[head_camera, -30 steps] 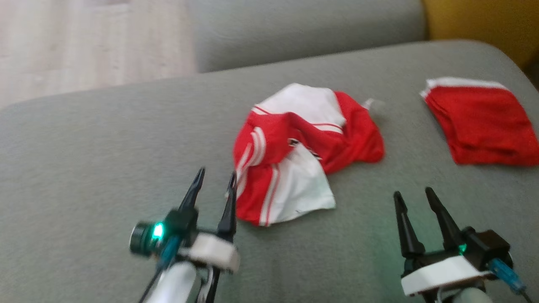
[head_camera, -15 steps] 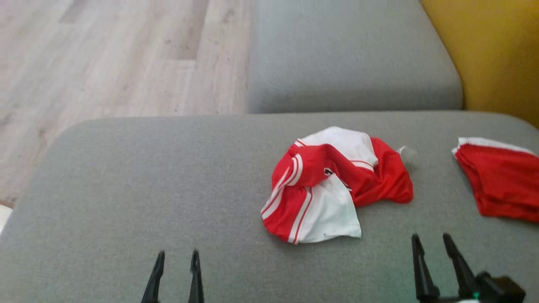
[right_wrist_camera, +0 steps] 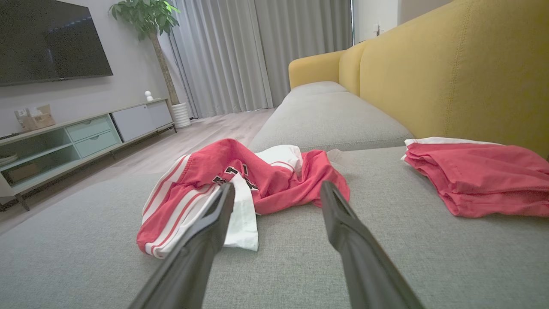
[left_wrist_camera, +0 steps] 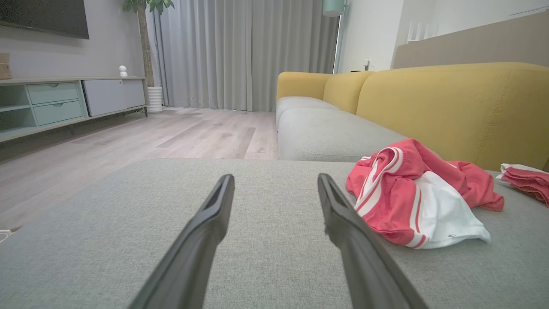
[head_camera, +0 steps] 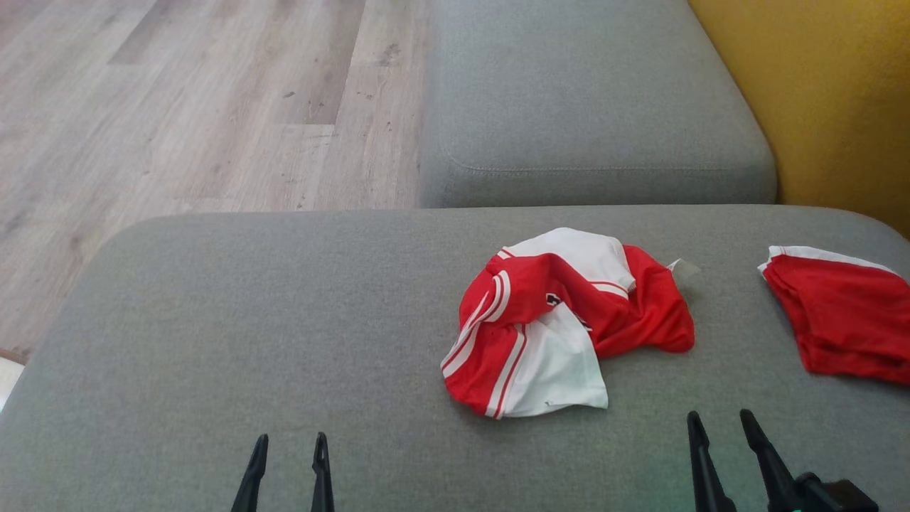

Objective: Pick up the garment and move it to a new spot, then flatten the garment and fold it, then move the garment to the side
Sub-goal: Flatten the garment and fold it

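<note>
Both empty with fingers spread, left gripper (head_camera: 291,438) and right gripper (head_camera: 718,415) face forward with the garment (head_camera: 561,320) ahead between them, seemingly for pickup.

Soft cloth garment (head_camera: 561,320), coarse matt woven cushion (head_camera: 249,341), matt wood-grain floor (head_camera: 178,107)

The garment (head_camera: 561,320) lies on the cushion (head_camera: 249,341), a second garment (head_camera: 846,320) to its right.

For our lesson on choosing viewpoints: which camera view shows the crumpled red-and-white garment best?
The head view: the crumpled garment lies whole and uncovered, seen from above. The left wrist view shows it side-on, its far side hidden. The right wrist view is close, but a finger of the right claw crosses it.
</note>
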Controlling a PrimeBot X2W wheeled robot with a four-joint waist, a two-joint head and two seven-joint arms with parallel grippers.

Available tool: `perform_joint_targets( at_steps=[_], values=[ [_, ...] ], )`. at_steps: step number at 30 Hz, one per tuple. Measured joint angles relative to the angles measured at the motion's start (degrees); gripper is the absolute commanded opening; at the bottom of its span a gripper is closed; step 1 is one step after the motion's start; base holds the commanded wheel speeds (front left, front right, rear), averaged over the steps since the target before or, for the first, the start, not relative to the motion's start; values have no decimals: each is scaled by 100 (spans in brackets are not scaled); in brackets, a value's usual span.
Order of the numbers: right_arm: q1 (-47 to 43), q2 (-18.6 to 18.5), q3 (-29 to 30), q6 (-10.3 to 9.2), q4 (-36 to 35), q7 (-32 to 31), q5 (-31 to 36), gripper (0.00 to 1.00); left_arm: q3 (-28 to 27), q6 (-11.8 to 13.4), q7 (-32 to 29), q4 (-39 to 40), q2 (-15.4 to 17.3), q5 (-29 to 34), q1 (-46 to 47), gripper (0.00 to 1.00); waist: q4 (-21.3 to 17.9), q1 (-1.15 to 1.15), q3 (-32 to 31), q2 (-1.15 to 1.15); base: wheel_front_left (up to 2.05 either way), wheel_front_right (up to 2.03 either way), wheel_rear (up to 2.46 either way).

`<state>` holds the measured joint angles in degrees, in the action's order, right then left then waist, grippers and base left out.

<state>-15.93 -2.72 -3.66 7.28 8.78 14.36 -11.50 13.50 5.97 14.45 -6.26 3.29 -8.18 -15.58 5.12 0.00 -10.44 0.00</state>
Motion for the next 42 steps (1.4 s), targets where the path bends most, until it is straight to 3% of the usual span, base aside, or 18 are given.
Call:
perform_joint_targets(
  at_steps=[26,33,42],
  values=[
    [-1,7,-33,0,2,0,0,100,21,9,0,-143,-2,-51,-7,100,-27,1,120,0,0,0,0],
    [18,-4,-69,0,-87,0,45,100,290,-75,-1,-554,-2,-314,249,100,-94,1,398,0,0,0,0],
    [343,-178,-307,0,-130,0,59,100,1061,-303,-2,-1477,-22,-790,1444,100,-297,1,904,0,0,0,0]
  ],
)
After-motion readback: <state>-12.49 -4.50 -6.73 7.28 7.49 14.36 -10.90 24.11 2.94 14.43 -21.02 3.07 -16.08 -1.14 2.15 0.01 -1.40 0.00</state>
